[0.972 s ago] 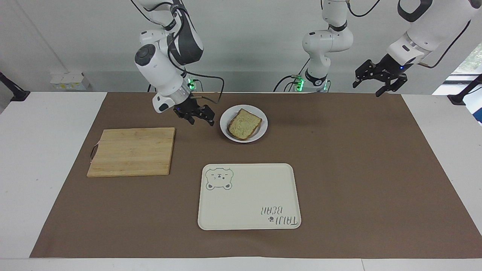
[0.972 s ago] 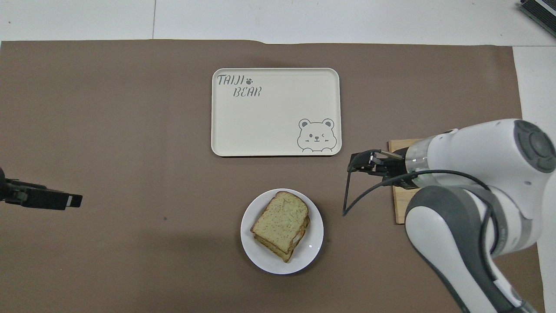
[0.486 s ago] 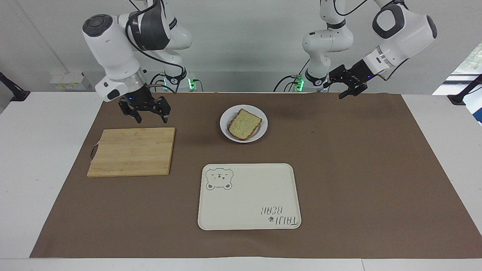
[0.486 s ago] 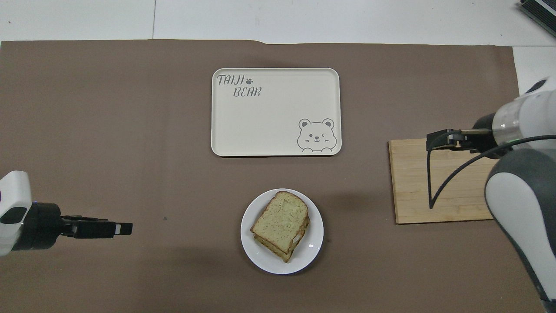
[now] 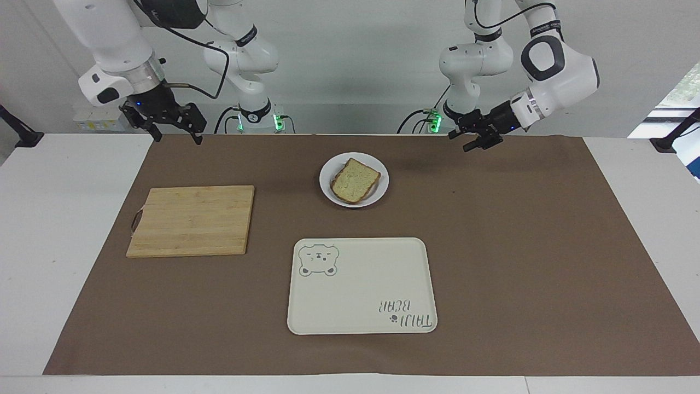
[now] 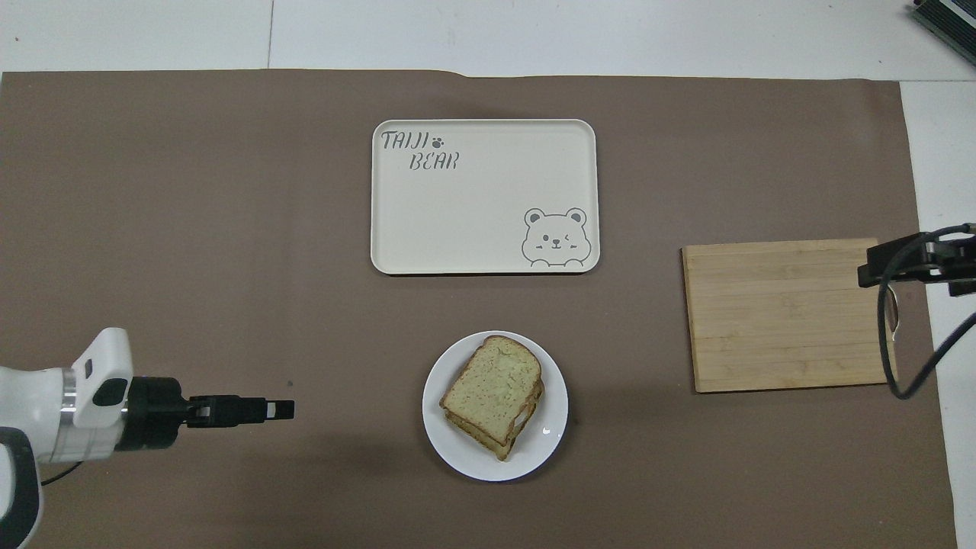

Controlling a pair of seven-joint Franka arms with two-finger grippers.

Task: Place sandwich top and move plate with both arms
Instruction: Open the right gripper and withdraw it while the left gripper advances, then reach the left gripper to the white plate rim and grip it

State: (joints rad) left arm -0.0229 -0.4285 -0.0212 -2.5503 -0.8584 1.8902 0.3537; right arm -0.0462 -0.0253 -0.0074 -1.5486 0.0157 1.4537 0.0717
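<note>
- My right gripper [image 5: 176,129] hangs in the air with its two fingers spread apart and nothing between them; it is over the edge of the brown mat at the right arm's end of the table.
- Below it, on the mat, lies the bamboo cutting board [image 5: 191,220], a flat rectangle of pale wooden strips with a handle at one short end; the gripper touches nothing.
- My left gripper [image 5: 474,138] hangs over the mat [image 5: 547,246] at the left arm's side, pointing toward the plate. It holds nothing, and its fingers stand wide apart.
- The plate [image 5: 328,185] lies between the two grippers, well apart from both: small, round, glossy white.
- The sandwich top [image 5: 355,179] rests on the plate, on top of the other layers, flat, crumb side up. In the overhead view its rounded end points away from the robots and toward the right arm's end, so its long axis runs slantwise across the plate.
- Its crumb is pale yellowish-green and speckled, with a brown crust.
- Farther from the robots than the plate sits the cream tray [image 5: 361,323], rectangular with rounded corners, smooth, with a bear drawing.
</note>
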